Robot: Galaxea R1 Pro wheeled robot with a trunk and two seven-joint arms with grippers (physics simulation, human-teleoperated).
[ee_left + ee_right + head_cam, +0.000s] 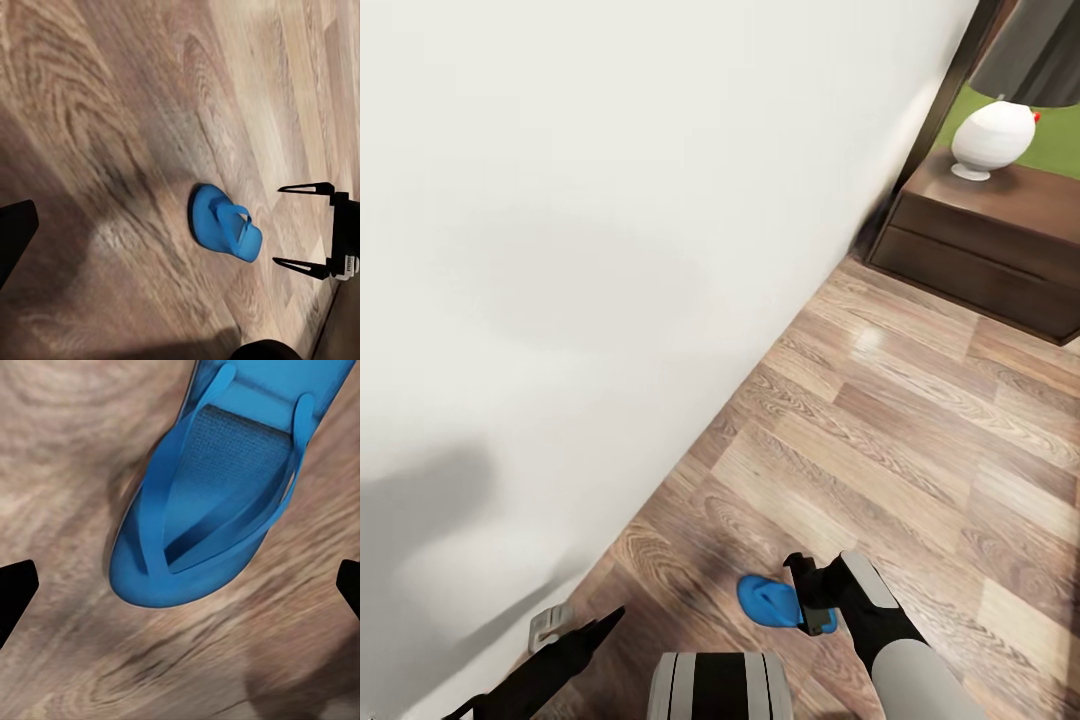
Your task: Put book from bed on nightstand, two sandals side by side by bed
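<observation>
One bright blue sandal (pixel 765 598) lies flat on the wood-plank floor just in front of my base, strap side up. My right gripper (pixel 807 598) hovers over its near end, open, one finger on each side and nothing held. The right wrist view looks straight down on the sandal (pixel 217 495), with the fingertips (pixel 16 594) spread wide. From the left wrist view the sandal (pixel 223 223) lies beside the open right gripper (pixel 302 226). My left gripper (pixel 595 628) hangs low near the wall, open and empty. The book and bed are out of view.
A plain white wall (pixel 560 250) runs close along my left, with a small grey fitting (pixel 550 625) at its foot. At the far right a dark wooden nightstand (pixel 1000 235) carries a white lamp (pixel 992 138). Open floor (pixel 880 430) lies between.
</observation>
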